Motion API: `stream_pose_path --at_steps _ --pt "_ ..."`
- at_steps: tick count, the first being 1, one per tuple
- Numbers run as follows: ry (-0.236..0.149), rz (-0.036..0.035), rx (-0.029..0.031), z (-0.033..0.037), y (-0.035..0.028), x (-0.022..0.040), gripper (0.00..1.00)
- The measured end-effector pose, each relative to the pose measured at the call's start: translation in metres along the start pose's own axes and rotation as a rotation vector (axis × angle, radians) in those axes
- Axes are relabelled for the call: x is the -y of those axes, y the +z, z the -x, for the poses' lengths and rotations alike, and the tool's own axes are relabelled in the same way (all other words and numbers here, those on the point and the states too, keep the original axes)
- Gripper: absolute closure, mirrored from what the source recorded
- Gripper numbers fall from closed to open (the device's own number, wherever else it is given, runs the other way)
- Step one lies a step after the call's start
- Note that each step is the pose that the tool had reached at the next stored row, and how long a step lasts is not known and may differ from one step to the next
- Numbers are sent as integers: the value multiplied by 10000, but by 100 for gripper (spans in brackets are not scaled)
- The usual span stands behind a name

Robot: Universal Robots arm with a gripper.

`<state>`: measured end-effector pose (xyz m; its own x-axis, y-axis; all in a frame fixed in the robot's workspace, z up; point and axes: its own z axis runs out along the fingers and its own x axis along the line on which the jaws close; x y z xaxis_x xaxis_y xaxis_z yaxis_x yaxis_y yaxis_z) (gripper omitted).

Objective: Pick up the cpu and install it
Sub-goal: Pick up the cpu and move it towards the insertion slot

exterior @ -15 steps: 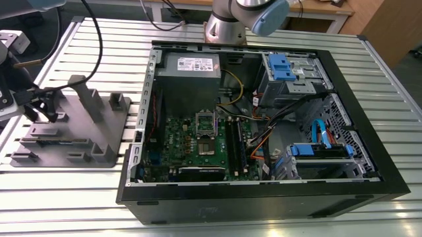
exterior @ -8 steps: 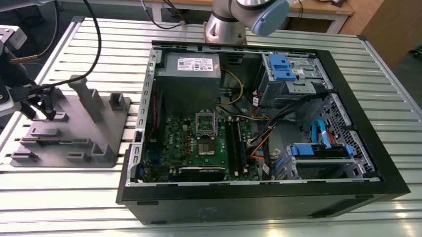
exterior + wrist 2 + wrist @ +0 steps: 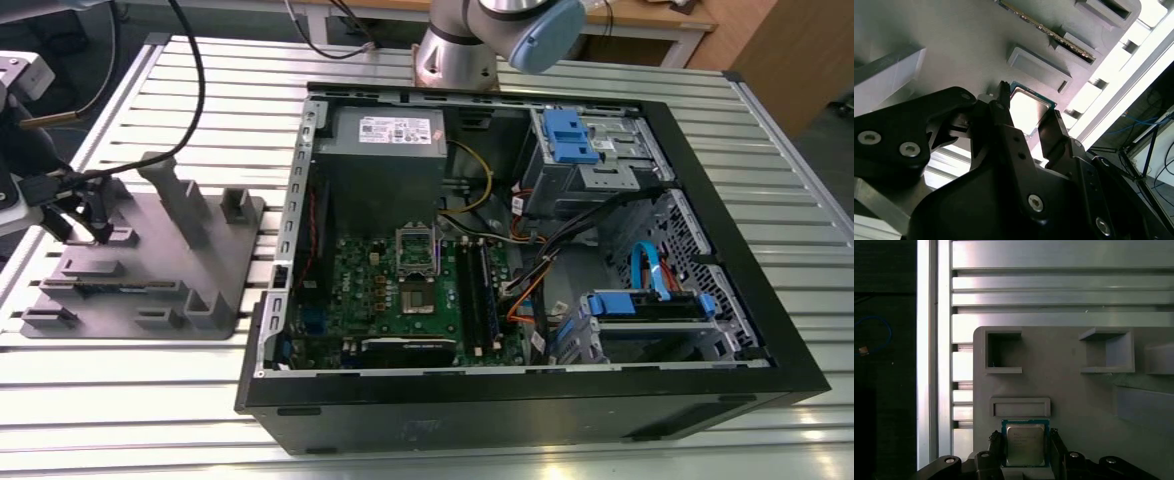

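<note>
The pincer [image 3: 1025, 439] has its two dark fingers [image 3: 995, 449] drawn in against opposite edges of the cpu [image 3: 1025, 445], gripping it. In the second wrist view the pincer's body hides part of the chip. The cpu sits low over the grey fixture [image 3: 1079, 395], just beside a raised block [image 3: 1020, 407]; whether it rests on the fixture is hard to tell. The fixture lies on the slatted desk [image 3: 134, 400], at the exterior view's left of the open computer case [image 3: 534, 390]. The arm [image 3: 467, 40] is cut off at the frame's left edge.
</note>
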<state>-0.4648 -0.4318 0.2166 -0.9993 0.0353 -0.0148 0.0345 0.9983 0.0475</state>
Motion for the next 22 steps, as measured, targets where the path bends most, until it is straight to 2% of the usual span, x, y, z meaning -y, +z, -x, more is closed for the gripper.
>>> stream_pose_path --at_steps 6,16,22 --pt "0 0 -1 0 -26 -1 53" --pt "0 -1 -1 3 -233 -11 53" --pt "0 14 -1 4 -244 -12 53"
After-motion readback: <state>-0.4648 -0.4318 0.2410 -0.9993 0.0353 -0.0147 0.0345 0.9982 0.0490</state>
